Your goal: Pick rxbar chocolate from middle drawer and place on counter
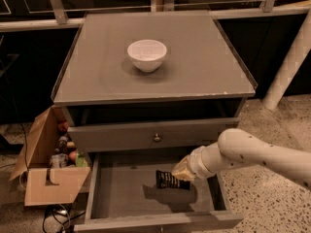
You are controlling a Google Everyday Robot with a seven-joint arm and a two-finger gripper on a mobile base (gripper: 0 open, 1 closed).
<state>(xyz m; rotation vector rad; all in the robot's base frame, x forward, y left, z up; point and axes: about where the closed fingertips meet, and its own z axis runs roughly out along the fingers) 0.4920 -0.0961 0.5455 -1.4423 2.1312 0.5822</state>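
The rxbar chocolate [170,180], a black-wrapped bar, hangs just above the grey floor of the open middle drawer [121,193], right of its centre, with its shadow on the floor below. My gripper [181,172] reaches in from the right on a white arm, is shut on the bar's right end and holds it slightly lifted. The grey counter [199,67] on top of the cabinet lies above and behind.
A white bowl [146,54] stands on the counter left of centre. The shut drawer front with a round knob [156,138] overhangs the open drawer. An open cardboard box [48,176] with bottles stands at the left. A white post [291,62] leans at the right.
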